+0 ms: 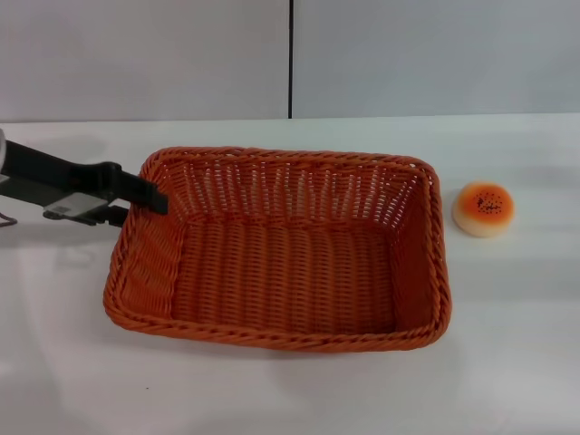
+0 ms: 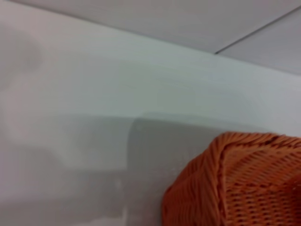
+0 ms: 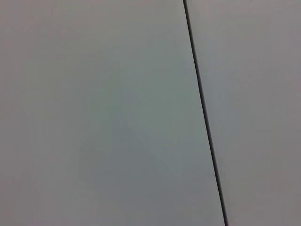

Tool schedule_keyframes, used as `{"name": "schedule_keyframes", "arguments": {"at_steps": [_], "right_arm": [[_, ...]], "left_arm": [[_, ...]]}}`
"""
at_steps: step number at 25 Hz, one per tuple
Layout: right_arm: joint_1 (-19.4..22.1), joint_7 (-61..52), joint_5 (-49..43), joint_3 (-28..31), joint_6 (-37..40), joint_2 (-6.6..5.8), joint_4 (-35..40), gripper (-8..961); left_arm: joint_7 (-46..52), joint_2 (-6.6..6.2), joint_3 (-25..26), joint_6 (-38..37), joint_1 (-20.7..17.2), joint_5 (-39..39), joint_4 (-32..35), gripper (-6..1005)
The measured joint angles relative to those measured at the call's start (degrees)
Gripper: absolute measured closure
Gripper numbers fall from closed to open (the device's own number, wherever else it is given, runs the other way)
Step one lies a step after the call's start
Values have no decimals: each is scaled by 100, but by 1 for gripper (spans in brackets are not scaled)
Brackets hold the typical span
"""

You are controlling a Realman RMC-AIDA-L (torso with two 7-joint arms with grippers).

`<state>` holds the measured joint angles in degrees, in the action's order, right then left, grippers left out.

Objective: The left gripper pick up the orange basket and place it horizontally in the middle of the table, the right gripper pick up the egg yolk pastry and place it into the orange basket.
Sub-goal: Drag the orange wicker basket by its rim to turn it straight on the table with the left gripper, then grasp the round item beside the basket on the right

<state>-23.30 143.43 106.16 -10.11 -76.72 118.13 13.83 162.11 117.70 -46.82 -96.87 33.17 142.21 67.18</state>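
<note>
The orange basket (image 1: 281,249) rests flat on the white table (image 1: 507,362), its long side running across the middle of the head view. My left gripper (image 1: 145,210) reaches in from the left and is half open at the basket's left rim, one black finger inside the wall and the other outside. A corner of the orange basket (image 2: 240,183) fills the left wrist view's edge. The egg yolk pastry (image 1: 483,208) lies on the table just right of the basket, glossy orange speckled face up. My right gripper is out of view.
A pale wall with a dark vertical seam (image 1: 290,59) stands behind the table. The right wrist view shows only that wall and the seam (image 3: 202,113). Bare tabletop lies in front of the basket and around the pastry.
</note>
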Motion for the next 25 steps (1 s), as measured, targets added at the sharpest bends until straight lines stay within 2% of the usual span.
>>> {"name": "schedule_keyframes", "arguments": {"at_steps": [4,5,6,11,12,15,16,19,20,24,25], "right_arm": [[1,-5,1,-2,-15,0,7,408],[1,-9,1,-4,-18,0,7,408],[1,-10,1,-6,-23,0,7,408],[11,-16,1,-12,-43,0,6,407],[10,-17,0,-16,-44,0,6,407],[4,-24,-28,-39,-56,1,5,407],[3,-46,-40,-59,-58,1,5,407],[32,-317,-54,-227,-36,3,101,407],[64,-463,-55,-301,-23,3,167,408],[265,-1293,-121,-661,-5,17,646,408],[328,-1623,-232,-738,1,31,878,407]], "left_arm": [[-30,-42,110,-63,0,-47,2,360],[-30,-42,110,-63,0,-47,2,359],[-153,-103,354,-148,7,-66,7,358],[-220,-116,474,-178,8,-74,10,352],[-534,-165,886,-272,-2,-174,52,351],[-949,-201,1273,-271,-103,-473,119,352],[-1387,-229,1465,-219,-215,-768,94,352],[-1779,-238,1510,-130,-333,-981,78,354],[-2178,-224,1521,7,-450,-1188,73,354],[-2677,-187,1521,184,-594,-1446,28,355],[-3284,-159,1524,413,-763,-1824,-97,356]]}}
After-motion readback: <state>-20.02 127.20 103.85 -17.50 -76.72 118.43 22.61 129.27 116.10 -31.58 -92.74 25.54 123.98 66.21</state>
